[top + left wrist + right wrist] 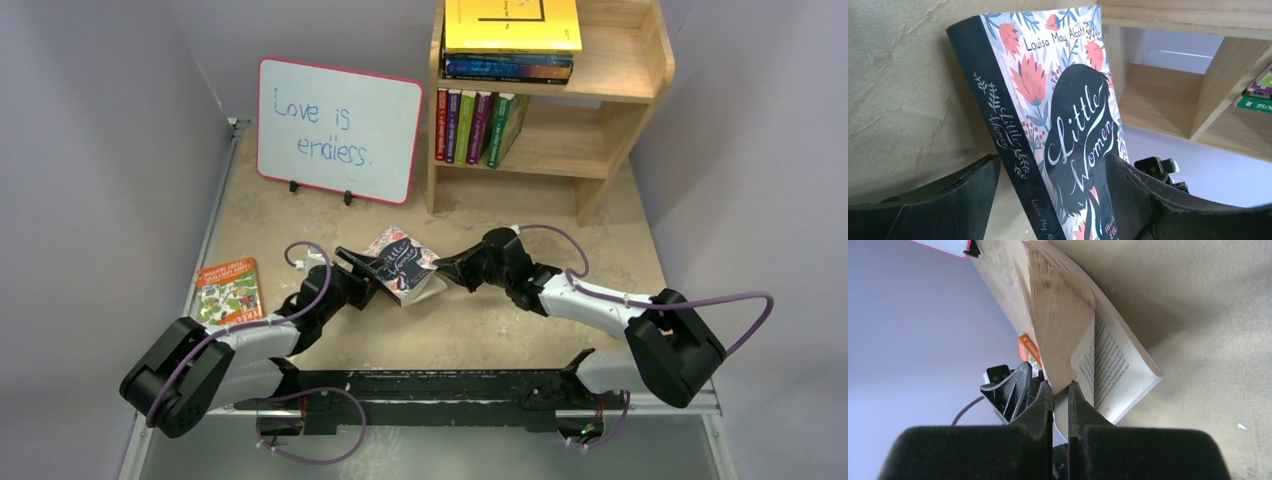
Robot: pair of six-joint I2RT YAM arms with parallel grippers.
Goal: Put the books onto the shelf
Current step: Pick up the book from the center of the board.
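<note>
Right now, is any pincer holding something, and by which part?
The right pincer pinches the Little Women book by its page edge. The left pincer stands open around its spine end.

We read "Love is endless." handwritten on the whiteboard [338, 128], and "Louisa May Alcott" and "Little Women" on the cover of the floral book [1058, 125], with "Little Women" repeated on its dark spine; other book lettering is too small to read.
</note>
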